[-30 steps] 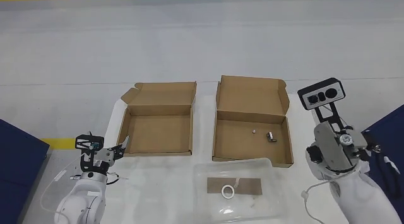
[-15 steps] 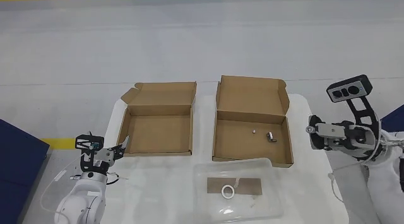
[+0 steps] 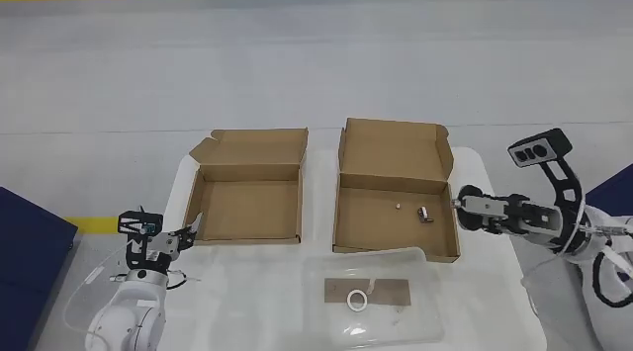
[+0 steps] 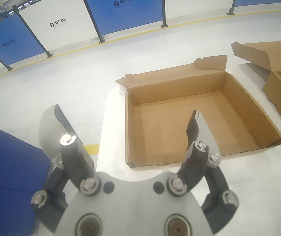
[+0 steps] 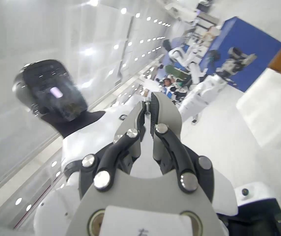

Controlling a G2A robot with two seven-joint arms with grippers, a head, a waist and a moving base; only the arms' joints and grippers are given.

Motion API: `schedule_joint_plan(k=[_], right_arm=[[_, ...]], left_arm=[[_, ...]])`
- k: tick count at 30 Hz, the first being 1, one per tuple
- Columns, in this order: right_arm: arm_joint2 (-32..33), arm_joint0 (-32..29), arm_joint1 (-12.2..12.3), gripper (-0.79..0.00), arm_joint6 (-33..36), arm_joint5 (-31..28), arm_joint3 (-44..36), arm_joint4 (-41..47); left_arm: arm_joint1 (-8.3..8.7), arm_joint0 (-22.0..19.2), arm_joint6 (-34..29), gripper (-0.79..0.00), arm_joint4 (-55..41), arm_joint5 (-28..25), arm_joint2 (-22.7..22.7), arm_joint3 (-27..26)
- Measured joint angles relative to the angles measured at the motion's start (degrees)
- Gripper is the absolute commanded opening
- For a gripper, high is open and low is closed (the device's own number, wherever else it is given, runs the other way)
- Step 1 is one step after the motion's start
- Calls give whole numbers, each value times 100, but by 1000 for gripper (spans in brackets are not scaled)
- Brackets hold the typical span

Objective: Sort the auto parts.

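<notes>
Two open cardboard boxes stand side by side on the white table: the left box [image 3: 247, 209] [image 4: 194, 121] is empty, while the right box [image 3: 371, 222] holds a metal part [image 3: 425, 216] and a tiny piece [image 3: 397, 207]. My right gripper [image 3: 459, 203] [image 5: 148, 106] hovers at the right box's right wall, shut on a small screw [image 5: 147, 108] pinched at its tips. My left gripper [image 3: 188, 229] [image 4: 125, 111] is open with nothing in it, just outside the left box's near left corner. A white ring [image 3: 356, 300] lies in the clear tray [image 3: 321, 277].
The clear tray at the table's front also holds a brown cardboard strip [image 3: 381, 290]. Both box lids [image 3: 394, 151] stand open at the back. The table edge [image 3: 178, 178] runs close to the left box. Blue barriers [image 4: 120, 3] stand across the floor.
The right arm has swung from beside the table's right edge toward the right box, and its gripper now points at that box's right wall. The left arm has stayed still.
</notes>
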Motion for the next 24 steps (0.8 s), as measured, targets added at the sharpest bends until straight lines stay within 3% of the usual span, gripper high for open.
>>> schedule_joint_plan(k=[5,8,11,19,22,24], right_arm=[[-55,223,99,-785,-452,527,-66,-2010],[-232,330,131,-785,-585,791,-52,-2743],[-385,404,154,-785,-622,894,-17,-3317],[-369,392,158,-785,-671,870,-55,-3286],[-555,302,202,-785,-1179,1121,-320,-4129],[-822,356,226,-785,-1339,1449,-397,-5225]], left_arm=[[0,0,0,0,0,0,0,0],[0,0,0,0,0,0,0,0],[0,0,0,0,0,0,0,0],[0,0,0,0,0,0,0,0],[0,0,0,0,0,0,0,0],[0,0,0,0,0,0,0,0]])
